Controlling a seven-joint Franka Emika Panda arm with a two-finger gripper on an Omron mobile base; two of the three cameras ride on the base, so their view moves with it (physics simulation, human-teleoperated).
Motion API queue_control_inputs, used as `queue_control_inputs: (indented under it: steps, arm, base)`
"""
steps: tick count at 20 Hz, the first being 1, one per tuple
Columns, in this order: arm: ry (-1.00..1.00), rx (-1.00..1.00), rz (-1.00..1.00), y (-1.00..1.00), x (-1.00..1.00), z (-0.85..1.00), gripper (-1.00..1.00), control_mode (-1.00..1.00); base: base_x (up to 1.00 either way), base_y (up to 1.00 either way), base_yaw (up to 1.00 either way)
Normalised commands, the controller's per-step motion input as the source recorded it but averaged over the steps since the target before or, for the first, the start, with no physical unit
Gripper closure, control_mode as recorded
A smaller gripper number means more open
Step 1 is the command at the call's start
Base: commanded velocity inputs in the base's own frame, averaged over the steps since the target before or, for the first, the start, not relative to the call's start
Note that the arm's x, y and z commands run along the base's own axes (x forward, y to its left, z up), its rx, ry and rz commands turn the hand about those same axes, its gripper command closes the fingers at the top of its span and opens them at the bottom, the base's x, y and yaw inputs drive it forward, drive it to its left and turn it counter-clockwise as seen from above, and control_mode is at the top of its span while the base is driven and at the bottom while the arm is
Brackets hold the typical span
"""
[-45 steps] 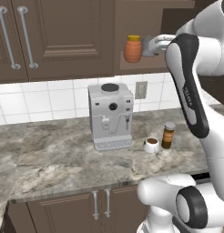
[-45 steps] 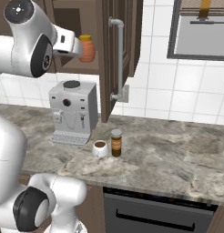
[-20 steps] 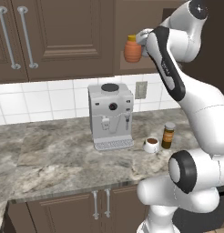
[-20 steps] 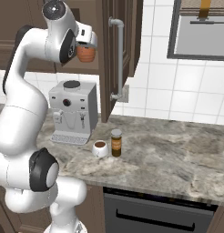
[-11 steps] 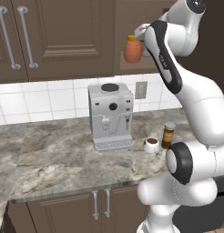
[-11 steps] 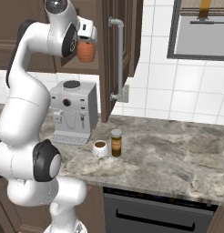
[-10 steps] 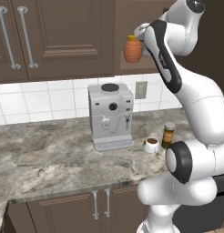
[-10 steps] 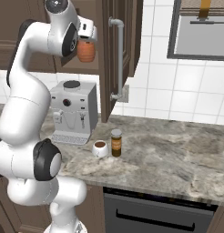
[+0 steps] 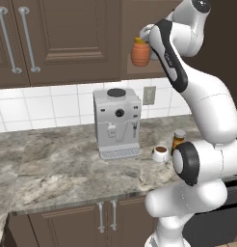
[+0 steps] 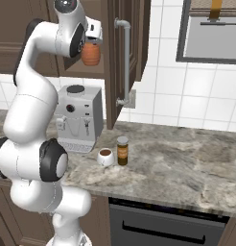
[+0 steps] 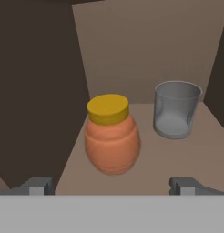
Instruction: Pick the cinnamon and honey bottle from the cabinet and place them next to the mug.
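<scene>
The honey bottle (image 11: 112,136), a squat orange jar with a yellow lid, stands at the front of the open shelf niche of the dark cabinet (image 9: 67,38). My gripper (image 11: 111,186) is open and faces it from just in front, with the jar a little ahead of the fingertips (image 11: 38,185) and nothing held. From the base views the hand (image 9: 141,40) (image 10: 91,43) hangs at the top of the honey bottle (image 9: 139,52) (image 10: 90,54). On the counter the cinnamon (image 9: 178,141) (image 10: 122,150) stands upright right beside the mug (image 9: 160,153) (image 10: 105,156).
A plain grey cup (image 11: 175,109) stands deeper in the niche, to the right of the jar. The open cabinet door (image 10: 132,29) with its long handle (image 10: 125,62) hangs to the right of my hand. A coffee machine (image 9: 118,123) sits on the marble counter (image 10: 187,168).
The arm has swung up from beside the niche and turned the hand toward the honey bottle, creeping slightly closer over the last second. The jaws have stayed open.
</scene>
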Motion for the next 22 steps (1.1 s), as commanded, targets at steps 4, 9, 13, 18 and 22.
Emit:
queue_control_inputs:
  steps: [4, 9, 13, 18, 22]
  arm:
    - [0.02, 0.0, 0.0, 0.04, 0.23, -0.05, -1.0, -1.0]
    - [0.03, 0.0, 0.0, 0.03, 0.19, 0.0, -1.0, -1.0]
    - [0.01, 0.0, 0.0, 0.01, 0.23, 0.0, -1.0, -1.0]
    - [0.0, 0.0, 0.0, 0.0, 0.23, 0.0, -1.0, -1.0]
    - [0.0, 0.0, 0.0, 0.0, 0.19, -0.06, -1.0, -1.0]
  base:
    - [0.0, 0.0, 0.0]
    - [0.0, 0.0, 0.0]
    - [0.0, 0.0, 0.0]
    - [0.0, 0.0, 0.0]
    - [0.0, 0.0, 0.0]
